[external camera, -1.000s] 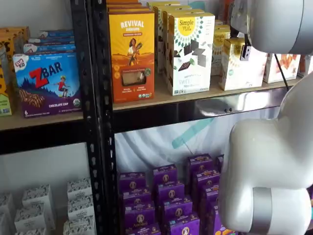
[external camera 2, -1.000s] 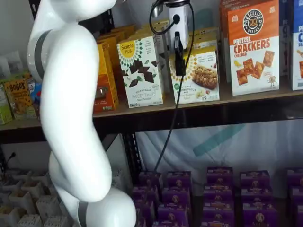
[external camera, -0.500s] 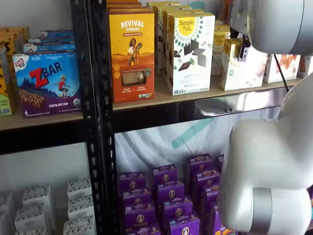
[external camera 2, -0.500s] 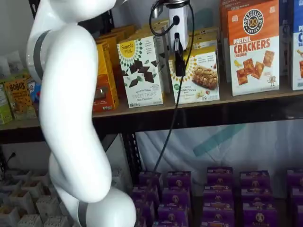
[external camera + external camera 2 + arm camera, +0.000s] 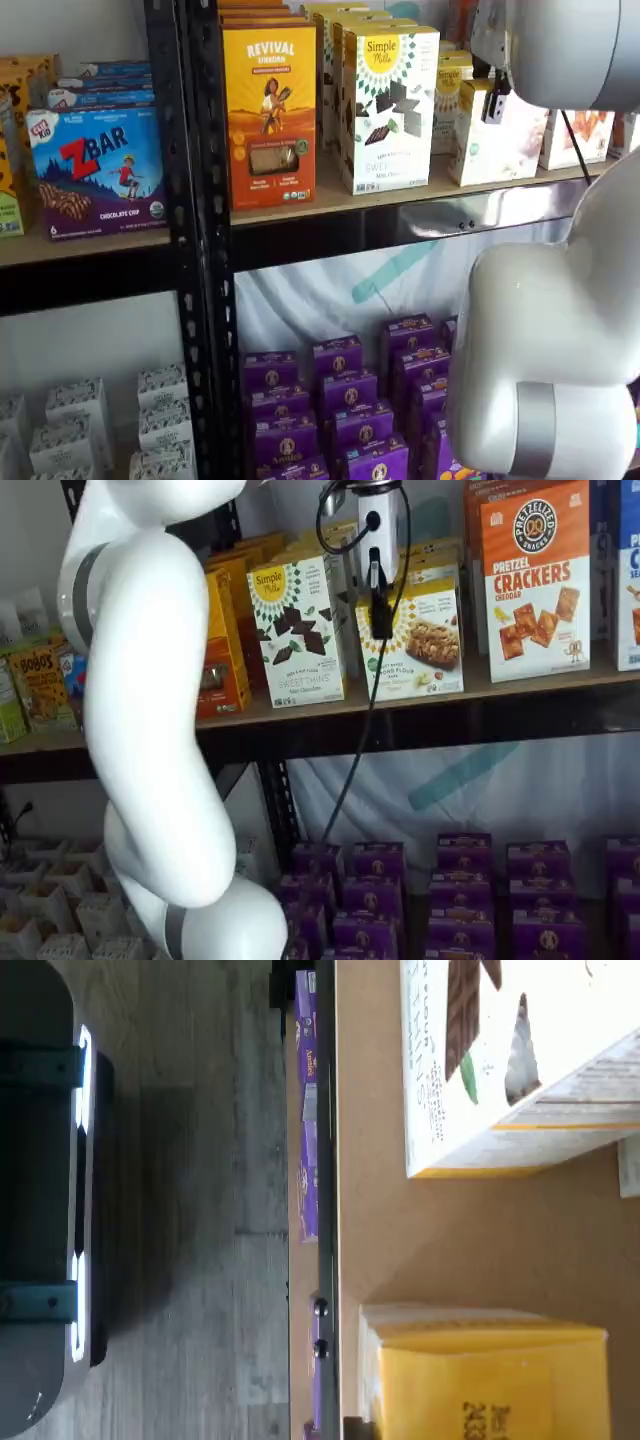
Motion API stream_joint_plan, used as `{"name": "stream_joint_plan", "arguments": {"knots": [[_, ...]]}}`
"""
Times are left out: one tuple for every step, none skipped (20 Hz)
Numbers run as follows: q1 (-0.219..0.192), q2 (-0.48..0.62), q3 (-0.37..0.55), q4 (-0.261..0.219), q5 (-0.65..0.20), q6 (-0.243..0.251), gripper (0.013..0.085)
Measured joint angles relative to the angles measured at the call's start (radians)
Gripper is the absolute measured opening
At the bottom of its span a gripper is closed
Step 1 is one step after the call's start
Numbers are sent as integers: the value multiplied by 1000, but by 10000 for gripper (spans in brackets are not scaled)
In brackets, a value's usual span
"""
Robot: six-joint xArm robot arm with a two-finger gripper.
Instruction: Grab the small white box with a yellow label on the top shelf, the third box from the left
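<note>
The small white box stands on the top shelf, right of a taller white patterned box; it also shows in a shelf view. My gripper hangs in front of the box's left front edge; only one black finger shows, side-on, so I cannot tell its state. In a shelf view the gripper is a dark finger before the box's upper front. The wrist view shows the shelf board, the patterned box and a yellow-topped carton that seems to be the small white box.
An orange-yellow Revival box stands left of the patterned box. A white-and-orange crackers box stands right of the small box. My white arm fills the left foreground. Purple boxes sit on the lower level.
The black finger has shifted slightly left in a shelf view. The small white box looks nudged a little; nothing else moved.
</note>
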Motion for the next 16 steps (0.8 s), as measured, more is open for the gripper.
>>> {"name": "stream_joint_plan", "arguments": {"knots": [[0,1,-1,0,1,0,410],[0,1,-2,0,2,0,410],[0,2,-3,0,4,0,370],[0,3,-5,0,6,0,370],[0,4,-6,0,8,1,330],[1,4,-7,-1,9,1,330],[1,5,-10,-1,14,2,330],[1,6,-13,-2,22,3,330],[1,6,-17,0,31,3,330],[1,4,-21,2,43,4,330],[0,-1,-21,3,52,5,330],[0,-7,-20,3,59,5,330],[0,-14,-16,3,66,5,330],[-1,-25,-10,0,74,5,330],[-1,-35,-4,-3,82,5,330],[-2,-46,3,-5,92,4,330]]}}
